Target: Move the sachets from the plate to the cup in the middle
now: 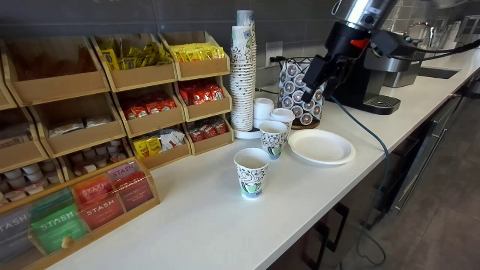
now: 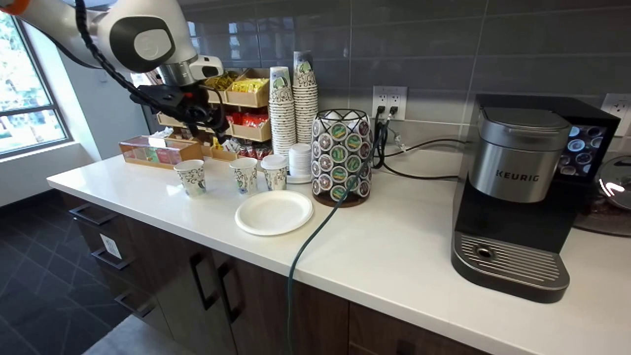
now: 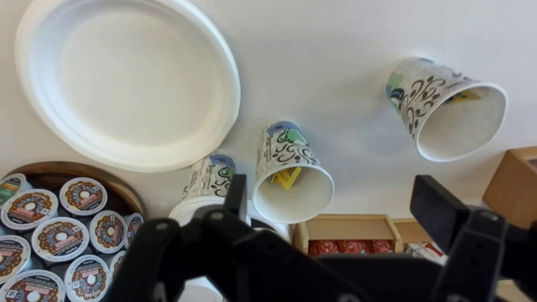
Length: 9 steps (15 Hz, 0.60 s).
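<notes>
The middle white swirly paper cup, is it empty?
Not empty: the wrist view shows at least one small yellow sachet inside that cup.

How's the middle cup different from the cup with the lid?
The middle cup is open; the lidded cup wears a white lid. The middle cup shows at least one yellow sachet inside; the lidded cup's inside is hidden. The lidded cup sits nearer the coffee pods than the middle cup. Both are swirl-printed paper cups.
</notes>
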Motion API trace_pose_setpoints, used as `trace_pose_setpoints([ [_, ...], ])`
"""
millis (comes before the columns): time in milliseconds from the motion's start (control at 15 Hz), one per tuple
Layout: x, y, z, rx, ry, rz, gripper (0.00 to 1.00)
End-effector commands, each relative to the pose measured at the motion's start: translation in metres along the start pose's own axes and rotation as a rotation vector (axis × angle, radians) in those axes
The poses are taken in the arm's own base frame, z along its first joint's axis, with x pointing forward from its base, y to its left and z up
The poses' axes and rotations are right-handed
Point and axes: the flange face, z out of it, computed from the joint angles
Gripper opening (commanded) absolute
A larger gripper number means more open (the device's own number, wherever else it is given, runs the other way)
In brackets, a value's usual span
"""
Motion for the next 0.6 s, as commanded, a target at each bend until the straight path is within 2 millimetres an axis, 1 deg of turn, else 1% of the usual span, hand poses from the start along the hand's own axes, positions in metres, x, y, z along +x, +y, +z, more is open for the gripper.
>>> trace_pose_setpoints([
  [0,-0.059,0.018,-0.026,0.078,-0.048,-0.107,1.0],
  [67,-0.072,0.025,-0.033,0.09,-0.052,-0.137,1.0],
  [200,-0.099,0.043,-0.048,0.121,-0.049,-0.253,1.0],
  [267,-0.063,0.03,-0.032,0.073,-0.06,-0.175,1.0],
  [400,-0.083,0.044,-0.045,0.091,-0.048,-0.227,1.0],
  [533,-0.091,0.045,-0.05,0.096,-0.039,-0.24,1.0],
])
